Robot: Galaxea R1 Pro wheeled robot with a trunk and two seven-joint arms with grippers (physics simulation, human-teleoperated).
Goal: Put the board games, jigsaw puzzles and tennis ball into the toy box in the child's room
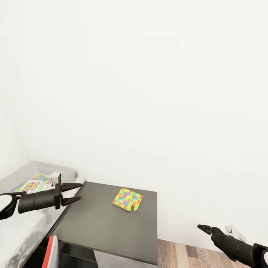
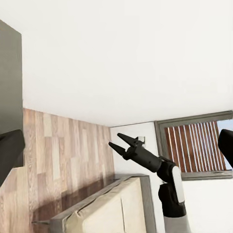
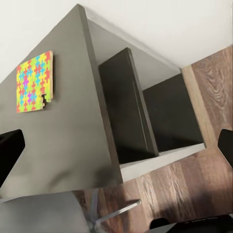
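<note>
I am looking down over the dark grey counter [image 1: 111, 223], the lower unit joined to the pale counter [image 1: 22, 230] at my left. One jigsaw puzzle [image 1: 127, 199] is lying flat on the dark top, toward its far side, near the wall. The toy box [image 1: 63, 172] is sitting on the pale counter at the far left, and printed game boxes [image 1: 33, 185] are already lying inside it.

My left claw [image 1: 72, 193] is hovering just over the seam between the two counters, fingers spread, holding nothing. My right claw [image 2: 121, 142] is hanging out over the wood floor [image 1: 193, 255], well apart from the puzzle; the left wrist camera is showing its fingers parted and empty.

The right wrist camera is giving me the puzzle [image 3: 34, 81] from the side, with the open shelves of the dark unit below it.

I am judging this as the approach to the puzzle, with boxes already stowed. The next move is calling for the left claw to reach across to the puzzle. It is thin and flat, so I am expecting trouble getting a finger under it; working it to the counter edge may be needed.
</note>
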